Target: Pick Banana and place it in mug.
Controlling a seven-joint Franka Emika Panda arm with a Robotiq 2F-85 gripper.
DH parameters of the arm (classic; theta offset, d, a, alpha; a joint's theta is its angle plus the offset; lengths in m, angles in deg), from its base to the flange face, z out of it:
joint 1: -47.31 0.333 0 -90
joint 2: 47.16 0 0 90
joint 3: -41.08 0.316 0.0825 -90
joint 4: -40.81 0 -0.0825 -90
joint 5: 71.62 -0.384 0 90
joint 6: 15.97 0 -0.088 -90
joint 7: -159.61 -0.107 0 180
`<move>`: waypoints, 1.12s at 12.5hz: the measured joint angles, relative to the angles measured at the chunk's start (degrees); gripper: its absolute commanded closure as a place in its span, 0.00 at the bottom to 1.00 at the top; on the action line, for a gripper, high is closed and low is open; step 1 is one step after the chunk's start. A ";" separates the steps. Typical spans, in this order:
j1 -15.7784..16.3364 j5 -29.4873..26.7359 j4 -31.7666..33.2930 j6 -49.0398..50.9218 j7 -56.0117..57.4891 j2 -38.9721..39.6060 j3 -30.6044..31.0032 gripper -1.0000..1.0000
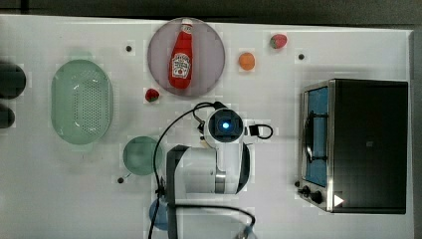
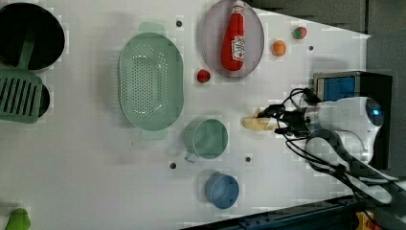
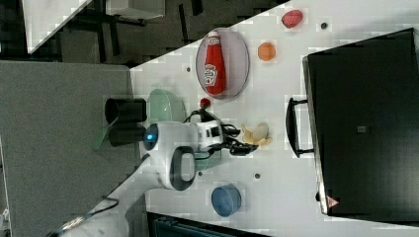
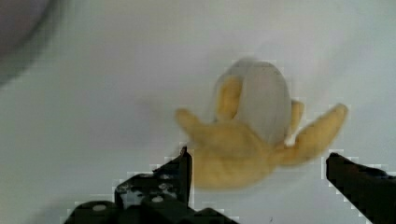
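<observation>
Ketchup bottle (image 1: 181,60) lies on purple plate (image 1: 214,45); mug (image 2: 207,138) empty.

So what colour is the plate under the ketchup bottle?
Pale purple plate, with the red ketchup bottle lying on it; clearest in the top view.

Straight down from overhead onto the white flat surface (image 1: 59,199); high and oblique from either side, sharing it; close above the peeled yellow banana (image 4: 252,140) at the wrist.

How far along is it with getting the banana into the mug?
Early stage. Done: the open gripper is lined up around the banana. In hand: nothing, as the banana lies on the table. Left: close, lift, carry to the mug.
</observation>
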 measured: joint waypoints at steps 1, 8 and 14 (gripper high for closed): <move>-0.32 0.19 0.56 -1.90 1.14 2.36 0.01 0.00; 0.94 0.47 1.57 -9.18 3.30 3.90 0.28 0.72; 0.72 1.30 4.70 -0.78 3.32 -2.97 -0.03 0.72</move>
